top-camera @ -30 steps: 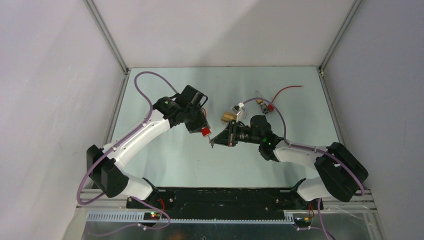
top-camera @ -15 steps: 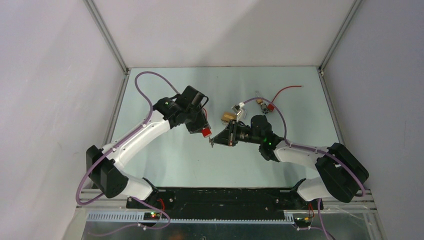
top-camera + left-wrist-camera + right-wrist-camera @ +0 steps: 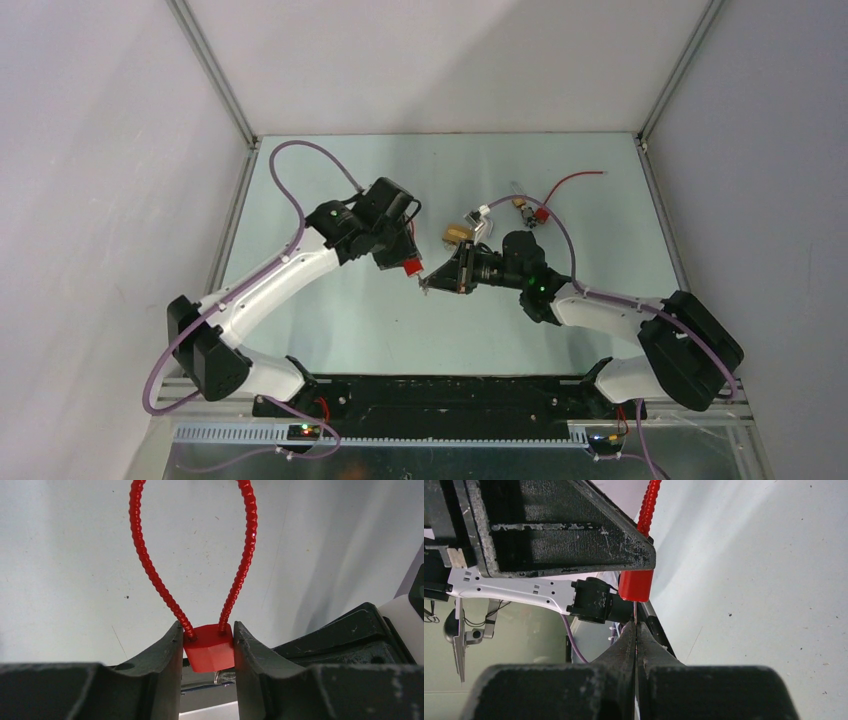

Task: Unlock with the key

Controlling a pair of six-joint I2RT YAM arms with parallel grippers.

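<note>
My left gripper (image 3: 405, 258) is shut on a red padlock whose red cable shackle (image 3: 150, 570) sticks out past the fingertips. My right gripper (image 3: 428, 284) is shut on the key (image 3: 635, 612), a thin silvery blade seen edge-on between the closed fingers. The key's tip points up at the underside of the red padlock (image 3: 635, 585) and touches or nearly touches it. In the left wrist view a silvery tip (image 3: 227, 676) shows just under the padlock. Both grippers meet above the middle of the table.
A small brass padlock (image 3: 457, 235) with a silver shackle lies just behind the right gripper. Farther back right lie another small brass piece (image 3: 521, 204), a red padlock with a red cable (image 3: 578, 178). Grey walls enclose the table (image 3: 330, 320).
The left arm's elbow has swung a little left and down, and its gripper has edged toward the right gripper. The right arm has barely moved. Both grips are unchanged.
</note>
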